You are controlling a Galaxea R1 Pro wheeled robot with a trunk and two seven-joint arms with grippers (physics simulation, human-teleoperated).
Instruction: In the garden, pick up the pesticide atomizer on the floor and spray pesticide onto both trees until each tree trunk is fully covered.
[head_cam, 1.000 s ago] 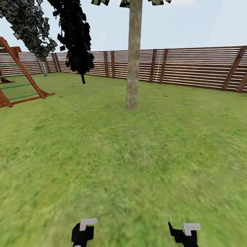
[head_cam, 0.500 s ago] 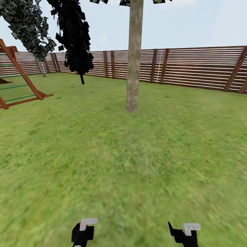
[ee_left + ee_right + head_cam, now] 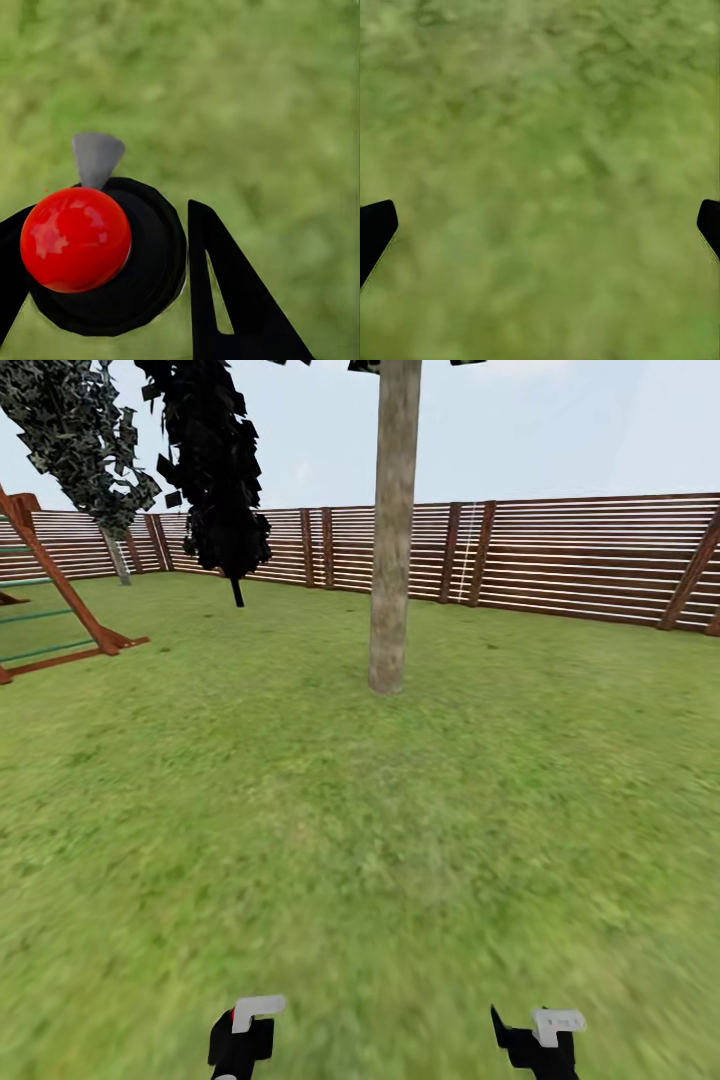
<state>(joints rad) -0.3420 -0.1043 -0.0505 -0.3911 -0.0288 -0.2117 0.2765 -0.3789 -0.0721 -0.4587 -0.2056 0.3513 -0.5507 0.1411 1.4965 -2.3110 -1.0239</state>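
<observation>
Pesticide atomizer, a small black round bottle with a shiny red ball top and a little grey nozzle (image 3: pixel 101 255), sits pinched in the left gripper (image 3: pixel 105 277), with one dark finger (image 3: pixel 225 300) pressed against its side and green grass blurry underneath. From the head view that left gripper (image 3: pixel 245 1035) is low at the edge of the picture, black with a pale grey tip, and the bottle itself is too hidden there to make out. The right gripper (image 3: pixel 540 1035) is low on the other side, holding nothing; in its own wrist view the two black fingertips (image 3: pixel 375 232) are spread far apart (one at each edge) over bare lawn. Straight ahead stands a tall tree with a thick, smooth, grey-brown spotted trunk (image 3: pixel 392 530), rising out of the green grassy lawn (image 3: pixel 360 820), well apart from both grippers. Behind it runs a brown wooden fence of flat slats (image 3: pixel 560 560). Farther off to the left is another tree with blocky grey-green leaves (image 3: pixel 80 440), and near it a very dark, almost black, leafy tree (image 3: pixel 215 470). A reddish wooden climbing frame (image 3: pixel 55 600) stands at the left edge.
</observation>
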